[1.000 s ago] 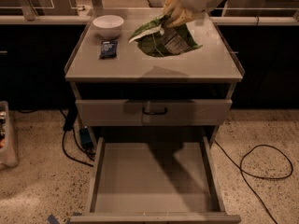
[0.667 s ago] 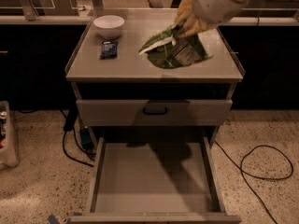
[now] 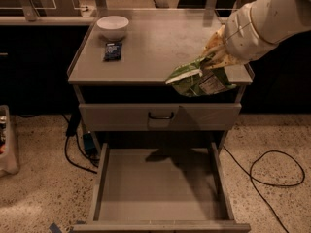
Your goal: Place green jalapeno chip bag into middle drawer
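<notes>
The end effector (image 3: 212, 57) pinched the top of the green jalapeno chip bag (image 3: 197, 80), holding it in the air past the tabletop's (image 3: 160, 42) front right edge, above the pulled-out middle drawer (image 3: 155, 188) with its bare floor, well apart from the white bowl (image 3: 112, 27).

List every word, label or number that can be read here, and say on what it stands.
No text can be read.
The green jalapeno chip bag, held by the pincer over the front right edge of the cabinet: pale print and a white label, too blurred.
The dark-blue packet on it: print too small.
</notes>
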